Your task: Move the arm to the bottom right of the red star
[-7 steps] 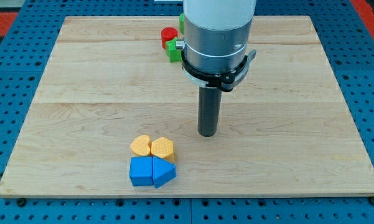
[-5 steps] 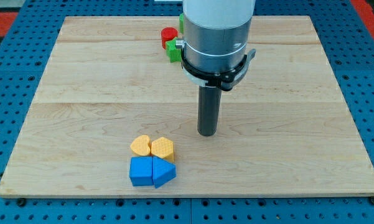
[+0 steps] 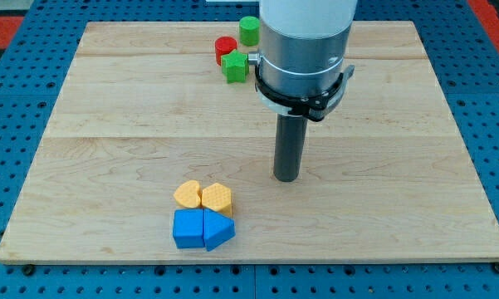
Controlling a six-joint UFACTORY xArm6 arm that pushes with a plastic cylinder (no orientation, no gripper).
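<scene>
My tip (image 3: 286, 178) rests on the wooden board (image 3: 108, 124) a little right of its middle. A red block (image 3: 225, 46) sits near the view's top, up and to the left of the tip; its shape is hard to make out. A green block (image 3: 235, 66) touches its lower right side. A green cylinder (image 3: 249, 30) stands just up and to the right of the red block. The arm's wide body (image 3: 305, 41) hides the board to the right of these blocks. No clear red star shows.
Two yellow blocks (image 3: 203, 196) and two blue blocks (image 3: 202, 228) sit clustered near the view's bottom, down and to the left of the tip. The board lies on a blue pegboard (image 3: 17, 100).
The arm and tip have shifted a little to the view's right, uncovering the green cylinder and more of the green block. The blocks have not moved.
</scene>
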